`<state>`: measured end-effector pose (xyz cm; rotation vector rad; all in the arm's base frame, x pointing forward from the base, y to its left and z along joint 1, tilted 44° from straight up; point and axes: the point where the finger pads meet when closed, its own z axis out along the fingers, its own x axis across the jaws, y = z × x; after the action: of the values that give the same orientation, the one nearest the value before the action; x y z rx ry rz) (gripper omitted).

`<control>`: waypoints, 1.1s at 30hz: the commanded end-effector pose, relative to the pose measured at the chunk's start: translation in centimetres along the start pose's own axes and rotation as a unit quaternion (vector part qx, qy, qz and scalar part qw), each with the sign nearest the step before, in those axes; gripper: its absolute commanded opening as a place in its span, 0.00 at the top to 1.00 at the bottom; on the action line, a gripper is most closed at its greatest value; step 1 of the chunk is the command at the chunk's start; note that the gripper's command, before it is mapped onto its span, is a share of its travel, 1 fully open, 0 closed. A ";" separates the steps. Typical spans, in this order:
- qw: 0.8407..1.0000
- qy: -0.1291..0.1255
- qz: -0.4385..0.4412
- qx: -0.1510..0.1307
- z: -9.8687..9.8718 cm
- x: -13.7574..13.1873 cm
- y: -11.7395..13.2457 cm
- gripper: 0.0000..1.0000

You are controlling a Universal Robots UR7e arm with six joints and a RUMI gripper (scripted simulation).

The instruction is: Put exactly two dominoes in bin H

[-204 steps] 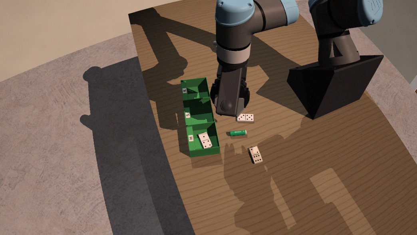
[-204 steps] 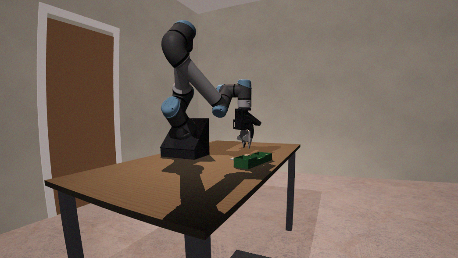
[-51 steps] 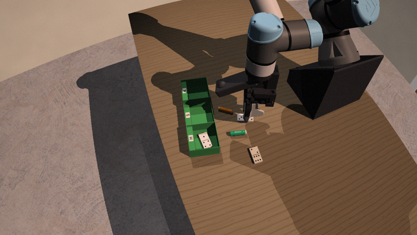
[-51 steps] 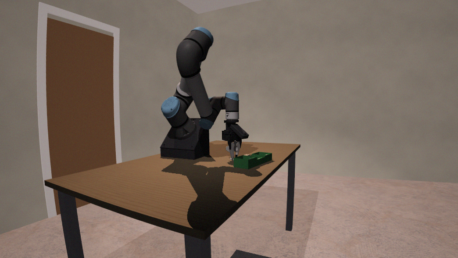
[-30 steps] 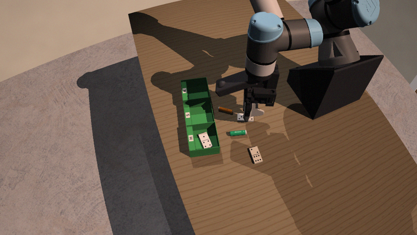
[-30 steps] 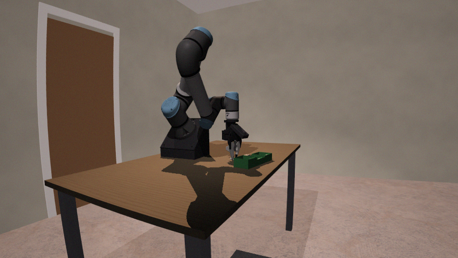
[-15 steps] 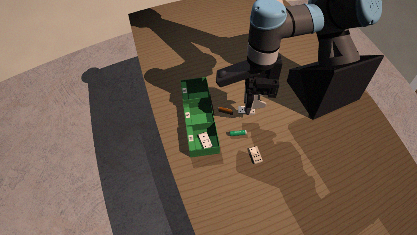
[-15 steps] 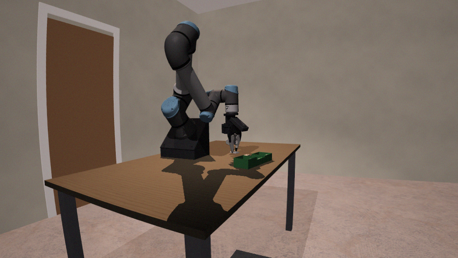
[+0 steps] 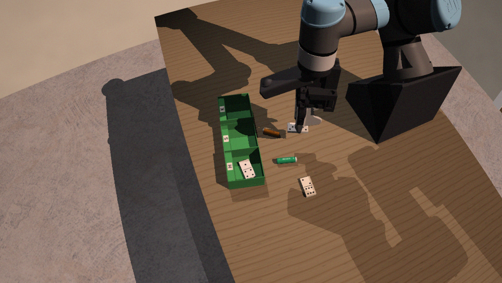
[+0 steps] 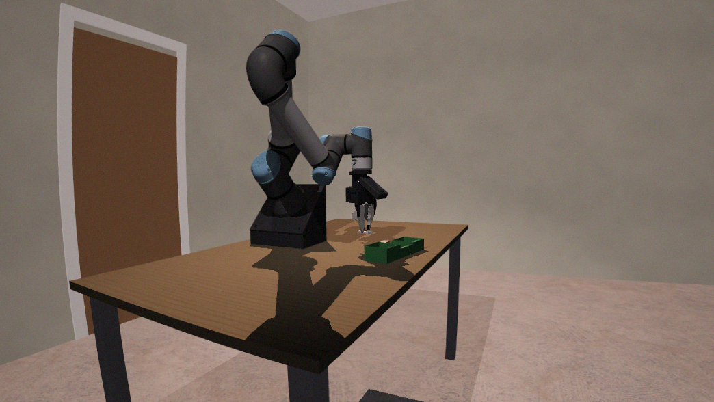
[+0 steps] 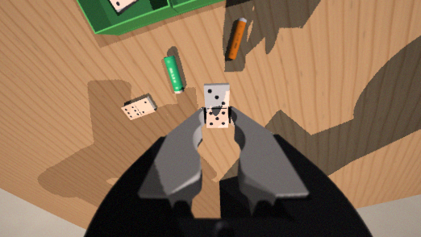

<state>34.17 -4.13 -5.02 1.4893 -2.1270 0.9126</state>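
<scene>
The hand (image 9: 299,130) (image 10: 365,231) (image 11: 217,108) is gripping a domino (image 9: 291,127) (image 10: 366,231) (image 11: 217,94) by its sides, above the worktop (image 9: 267,225) (image 10: 200,284) (image 11: 52,52); a second domino (image 9: 246,169) (image 11: 122,4) lies in the H bin (image 9: 245,182) (image 10: 375,253) (image 11: 117,30), and a third domino (image 9: 307,186) (image 11: 139,108) lies on the worktop, near the green battery (image 9: 286,160) (image 11: 173,74)

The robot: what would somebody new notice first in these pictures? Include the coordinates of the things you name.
Probably the big dark robot arm with light-blue caps, reaching over the wooden table (image 9: 259,225) (image 10: 200,284). Its end effector (image 9: 299,130) (image 10: 365,231) (image 11: 217,108) grips a white domino (image 9: 291,127) (image 11: 217,96). Next comes the green three-part bin (image 9: 245,182) (image 10: 375,253) (image 11: 121,30), with another domino (image 9: 246,168) in its H compartment.
</scene>
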 end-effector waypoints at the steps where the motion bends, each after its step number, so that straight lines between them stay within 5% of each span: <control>1: 1.000 0.000 0.000 0.000 -0.1 0.0 0.0 1.00; 15: 1.000 0.000 0.000 0.000 -0.7 0.0 0.0 1.00; 33: 0.964 0.002 -0.267 0.002 -0.7 -5.8 -7.7 1.00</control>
<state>41.39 -1.82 -5.53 1.8231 -1.7247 0.7706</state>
